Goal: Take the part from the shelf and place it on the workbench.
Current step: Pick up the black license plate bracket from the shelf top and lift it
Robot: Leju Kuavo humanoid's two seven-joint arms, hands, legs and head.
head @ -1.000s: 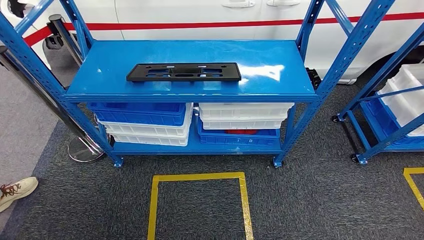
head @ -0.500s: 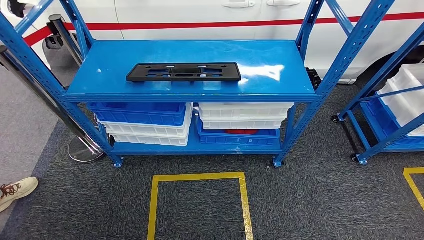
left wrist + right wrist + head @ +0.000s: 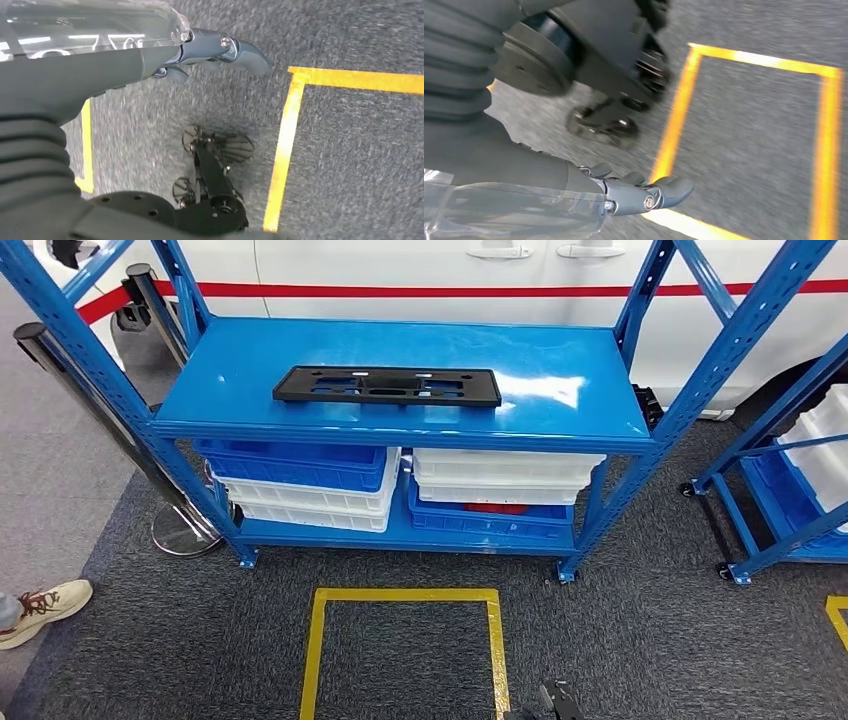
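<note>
Right now the black part lies flat near the shelf's front edge. The left hand and right hand hang down, holding nothing. A clumsy reach could push it off.

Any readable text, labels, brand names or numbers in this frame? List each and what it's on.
None can be read.
The black part on the blue shelf: no lettering visible.
The bins below: no labels visible.
The white vehicle behind: a red stripe, no words.
Floor: plain yellow tape, no marks.
</note>
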